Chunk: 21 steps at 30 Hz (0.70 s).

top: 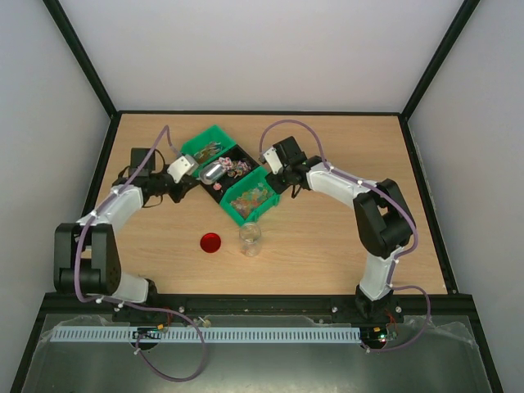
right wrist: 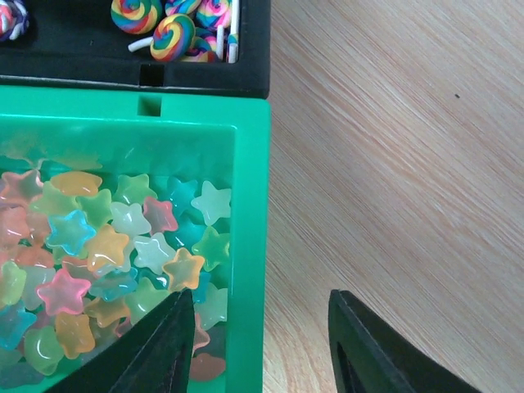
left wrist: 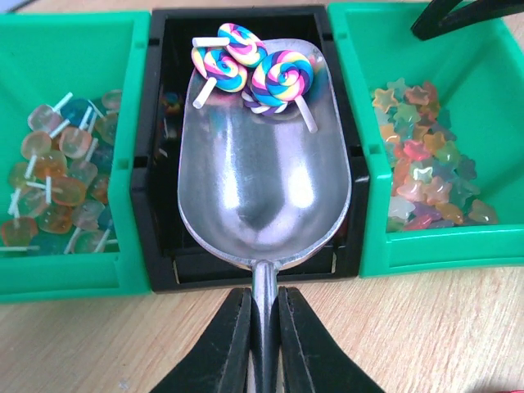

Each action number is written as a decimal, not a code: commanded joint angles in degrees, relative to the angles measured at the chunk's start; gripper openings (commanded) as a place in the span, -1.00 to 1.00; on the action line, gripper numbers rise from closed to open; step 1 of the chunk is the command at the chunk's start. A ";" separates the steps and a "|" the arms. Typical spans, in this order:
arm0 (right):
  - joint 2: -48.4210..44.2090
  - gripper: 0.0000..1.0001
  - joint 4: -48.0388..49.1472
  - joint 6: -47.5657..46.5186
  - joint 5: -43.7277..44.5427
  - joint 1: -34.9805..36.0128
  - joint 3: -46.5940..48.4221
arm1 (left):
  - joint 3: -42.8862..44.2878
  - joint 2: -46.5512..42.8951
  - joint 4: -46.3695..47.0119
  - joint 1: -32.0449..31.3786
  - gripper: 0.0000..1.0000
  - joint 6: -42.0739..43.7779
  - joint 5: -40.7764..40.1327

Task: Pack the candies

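Observation:
The candies lie in three bins side by side: swirl lollipops in the black middle bin (top: 237, 168), orange lollipops (left wrist: 57, 180) in one green bin (left wrist: 74, 278), pastel stars (left wrist: 426, 164) in the other green bin (left wrist: 442, 246). My left gripper (left wrist: 264, 307) is shut on the handle of the silver scoop (left wrist: 262, 188). The scoop is held over the black bin (left wrist: 147, 205) with three swirl lollipops (left wrist: 282, 78) at its tip. My right gripper (right wrist: 260, 299) is open and straddles the star bin's wall (right wrist: 250, 205), one finger over the stars (right wrist: 106, 246), one over the table.
A clear jar (top: 250, 239) stands upright near the front of the star bin (top: 254, 196), with a red lid (top: 211, 242) flat on the wood to its left. The right gripper's finger (left wrist: 467, 16) shows above the star bin. Swirl lollipops (right wrist: 176, 33) remain in the black bin.

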 commanded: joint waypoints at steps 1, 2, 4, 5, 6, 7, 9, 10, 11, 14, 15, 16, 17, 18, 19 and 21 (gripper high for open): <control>-3.00 -0.01 -1.45 0.22 0.32 0.23 0.75 | 1.21 -4.59 -0.74 1.80 -0.95 4.09 6.18; -3.30 0.03 -1.53 0.29 0.35 0.25 0.74 | 1.48 -5.49 -1.66 2.37 -0.95 4.95 6.81; -3.87 0.08 -1.62 0.32 0.32 0.25 0.90 | 1.43 -7.75 -2.19 3.52 -0.95 5.61 9.17; -4.12 0.09 -1.62 0.32 0.41 0.25 0.82 | 1.19 -8.75 -2.08 3.91 -0.95 5.71 10.37; -4.30 0.10 -1.62 0.28 0.44 0.25 0.88 | 0.93 -9.70 -1.87 4.02 -0.95 5.76 11.23; -4.41 0.10 -1.64 0.25 0.45 0.25 0.89 | 0.52 -10.55 -1.66 3.99 -0.95 5.85 11.94; -4.62 0.12 -1.62 0.29 0.45 0.25 0.84 | -1.01 -11.95 -0.05 3.99 -0.95 5.24 13.00; -4.63 0.12 -1.69 0.33 0.40 0.25 0.88 | -1.75 -12.38 1.68 3.99 -0.95 3.95 13.07; -4.63 0.13 -1.71 0.34 0.34 0.25 0.89 | -2.20 -12.47 2.70 3.99 -0.95 3.23 13.16; -4.79 0.15 -1.89 0.34 0.28 0.21 0.83 | -2.27 -12.14 2.68 4.01 -0.95 3.22 13.28; -4.99 0.16 -1.97 0.33 0.30 0.24 0.80 | -2.11 -12.26 2.08 3.99 -0.95 3.88 13.25; -5.21 0.18 -1.97 0.34 0.28 0.25 0.71 | -2.03 -12.54 1.18 4.01 -0.95 4.81 13.10; -5.41 0.21 -2.00 0.25 0.20 0.25 0.67 | -1.68 -12.79 -0.22 4.07 -0.95 5.96 13.03; -5.67 0.24 -1.98 0.18 0.09 0.17 0.63 | -1.18 -13.12 -2.15 4.12 -0.95 7.63 12.97; -5.91 0.26 -2.00 0.17 0.02 0.16 0.50 | -0.55 -13.37 -4.21 4.20 -0.95 9.07 12.90; -6.15 0.29 -2.16 0.14 -0.11 0.16 0.56 | 1.18 -13.58 -9.97 4.33 -0.95 12.96 13.17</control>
